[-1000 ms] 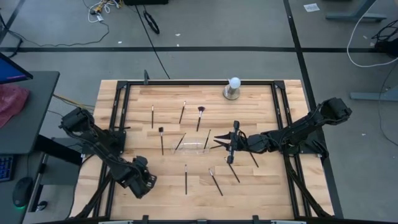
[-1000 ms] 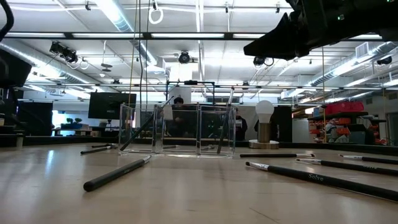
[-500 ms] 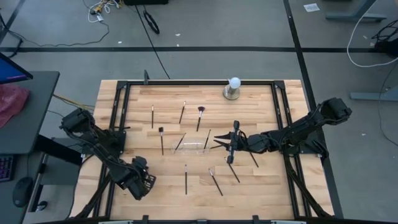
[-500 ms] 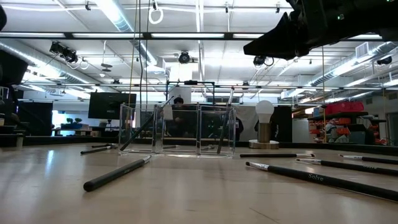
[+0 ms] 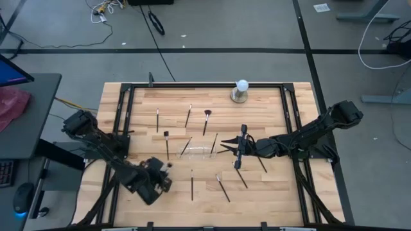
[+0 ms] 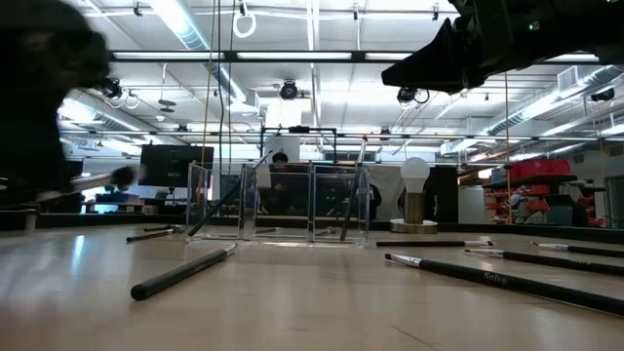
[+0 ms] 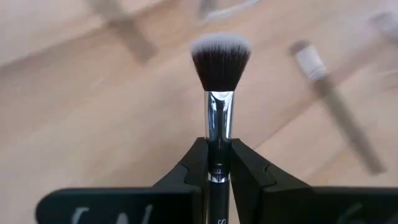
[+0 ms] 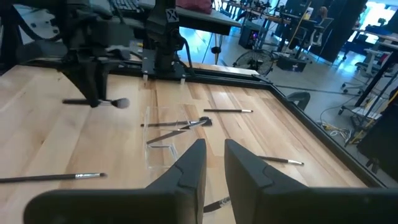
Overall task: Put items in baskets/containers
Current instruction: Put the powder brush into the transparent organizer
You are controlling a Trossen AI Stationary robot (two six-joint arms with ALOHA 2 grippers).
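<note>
On the wooden table (image 5: 270,192), your left gripper (image 7: 217,163) near the front-left corner clamps a brush (image 7: 219,74) by its handle, bristles forward, for carrying to the clear tray (image 5: 199,151) mid-table; your right gripper (image 8: 214,163) idles beside the tray, fingers near-closed, empty.

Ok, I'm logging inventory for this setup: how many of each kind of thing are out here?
Makeup brushes: 12 that can be made out, maybe more hidden
Clear tray: 1
White ball on metal base: 1
Total: 14
</note>
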